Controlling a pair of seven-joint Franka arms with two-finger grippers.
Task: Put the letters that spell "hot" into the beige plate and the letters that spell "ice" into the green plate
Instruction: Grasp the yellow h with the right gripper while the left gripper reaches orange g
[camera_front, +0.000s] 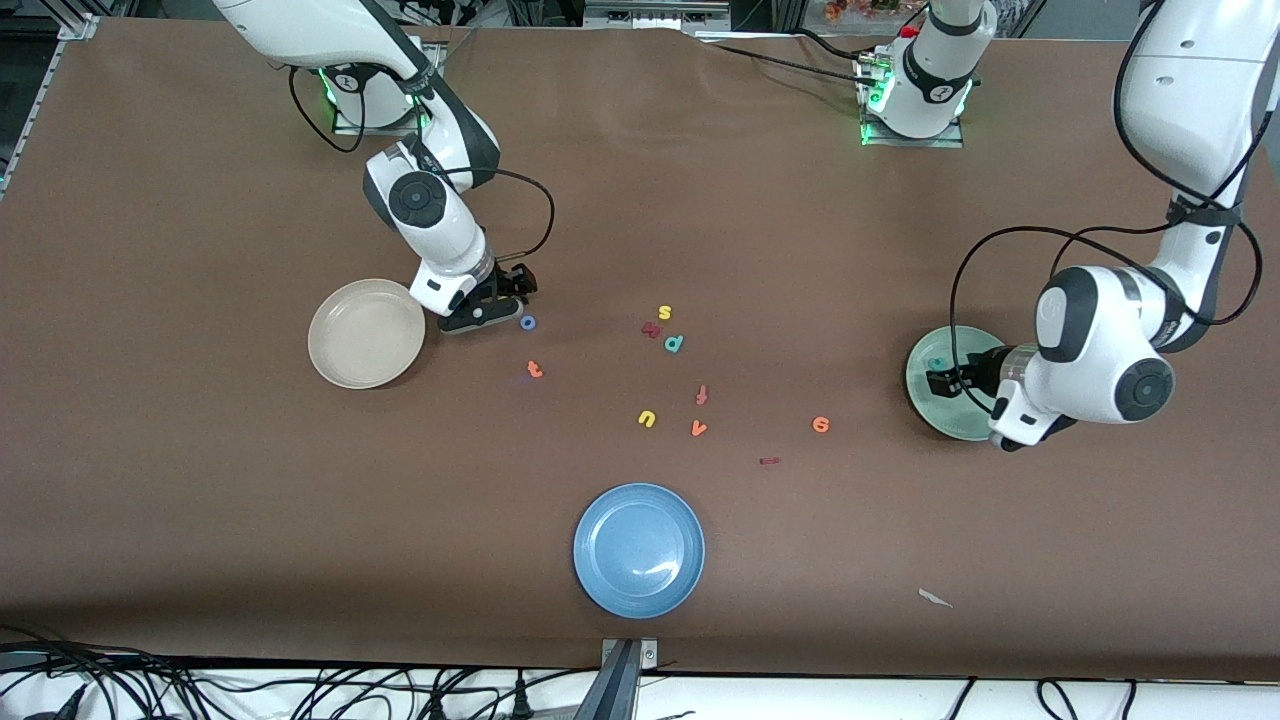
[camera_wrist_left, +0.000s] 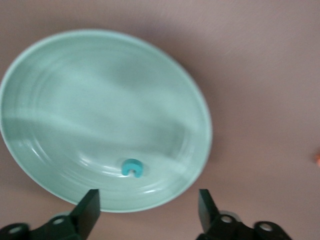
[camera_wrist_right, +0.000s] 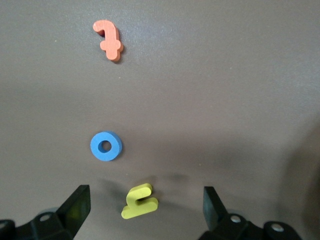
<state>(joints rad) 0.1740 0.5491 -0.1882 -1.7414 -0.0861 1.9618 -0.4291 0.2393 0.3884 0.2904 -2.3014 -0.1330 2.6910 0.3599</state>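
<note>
The left arm reaches down from its base, its forearm bent low, and its left pincer (camera_front: 945, 381) hangs released over the green plate (camera_front: 925, 400) at that arm's end of the bench (camera_front: 200, 450). The right arm folds down beside the beige plate (camera_front: 366, 333), the right pincer (camera_front: 500, 300) released just above the bench over the yellow h (camera_wrist_right: 140, 201). That h shows only in the right wrist view, between the spread fingers (camera_wrist_right: 76, 206), with the blue o (camera_front: 528, 322) and orange t (camera_front: 534, 369) near it. The left wrist view shows the teal c (camera_wrist_left: 132, 167) lying in the green plate. The orange e (camera_front: 820, 424) and maroon i (camera_front: 769, 461) lie on the bench toward the left arm's end. There are three plates: beige, green and a blue plate (camera_front: 639, 549) nearest the front camera. Twelve letters show in all, six of them the task's.
</note>
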